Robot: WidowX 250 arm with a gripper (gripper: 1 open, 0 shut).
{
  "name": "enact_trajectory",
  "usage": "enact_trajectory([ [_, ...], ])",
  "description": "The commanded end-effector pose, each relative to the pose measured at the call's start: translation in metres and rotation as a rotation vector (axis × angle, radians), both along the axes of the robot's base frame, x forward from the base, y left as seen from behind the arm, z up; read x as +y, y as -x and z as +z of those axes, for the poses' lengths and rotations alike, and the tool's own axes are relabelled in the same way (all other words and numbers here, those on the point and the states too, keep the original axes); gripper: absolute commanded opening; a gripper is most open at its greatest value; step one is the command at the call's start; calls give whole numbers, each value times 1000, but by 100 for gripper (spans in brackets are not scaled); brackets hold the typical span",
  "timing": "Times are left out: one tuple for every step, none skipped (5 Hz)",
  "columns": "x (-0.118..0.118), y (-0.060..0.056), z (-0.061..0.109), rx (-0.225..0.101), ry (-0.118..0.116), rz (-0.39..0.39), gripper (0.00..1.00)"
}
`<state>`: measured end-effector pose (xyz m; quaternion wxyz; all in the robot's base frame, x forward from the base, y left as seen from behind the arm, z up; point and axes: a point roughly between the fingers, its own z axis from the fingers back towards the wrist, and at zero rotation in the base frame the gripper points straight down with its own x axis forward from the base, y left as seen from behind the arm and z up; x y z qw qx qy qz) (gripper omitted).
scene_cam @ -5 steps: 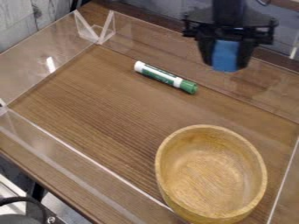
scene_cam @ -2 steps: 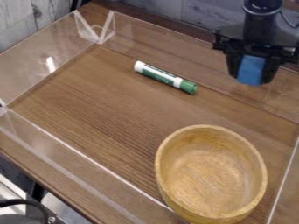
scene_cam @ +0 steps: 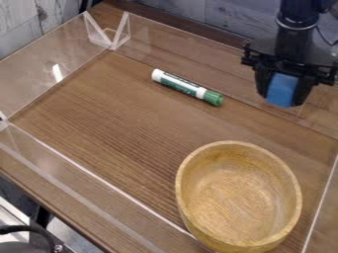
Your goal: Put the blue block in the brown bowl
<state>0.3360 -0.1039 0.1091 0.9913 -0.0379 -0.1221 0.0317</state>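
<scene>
— From where I stand there's only 1 view, looking down on the wooden table from the near side. What do you make of the arm?

— It comes in from the far right. The gripper points steeply down, and the blue block sits between its dark fingers, 1 on each side, clamped about halfway closed on it. The block is held upright, off the table, above the far right part of the surface.

— And the brown bowl?

— Near right corner, resting on the table, rim up. Its inside shows bare wood grain. The block is well apart from it, farther back and a little to the right of the bowl's middle.

— Anything else on the table?

— 1 marker pen, white body with a green label and cap, lying flat at a slant about mid-table, to the left of the gripper and clear of it. Clear plastic walls fence the table in along the left and near edges, with a folded clear piece standing at the far left.

— Does the block touch the pen?

— No, they are apart.
</scene>
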Motion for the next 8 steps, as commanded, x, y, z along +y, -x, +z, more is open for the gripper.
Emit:
enact_trajectory([
  [-7,22,28,-59,14,-41,0],
  [-11,49,30,-51,14,-67,0],
  [-13,74,32,-44,13,-88,0],
  [-17,98,32,-35,12,-106,0],
  [-18,114,30,-28,5,-124,0],
  [-20,128,24,-20,0,-135,0],
  [-23,135,9,-12,-1,-123,0],
  [-28,141,-6,-3,0,-118,0],
])
